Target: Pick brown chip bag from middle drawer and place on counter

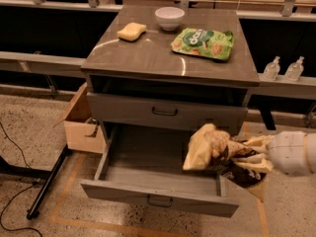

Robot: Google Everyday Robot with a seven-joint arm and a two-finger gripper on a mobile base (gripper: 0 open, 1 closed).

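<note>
The brown chip bag (pixel 217 152), crinkled with tan ends and a dark brown middle, hangs above the right end of the open middle drawer (pixel 158 196). My gripper (pixel 237 157) comes in from the right on a white arm and is shut on the bag, holding it clear of the drawer floor. The drawer is pulled out and its inside shows nothing else. The counter (pixel 148 58) is the glossy grey-brown top above, well over the bag.
On the counter lie a green chip bag (pixel 202 43), a white bowl (pixel 170 18) and a yellow sponge (pixel 132 31). The upper drawer front (pixel 165 111) is closed. A cardboard box (pixel 81 122) stands left of the cabinet; two bottles (pixel 284 68) stand at right.
</note>
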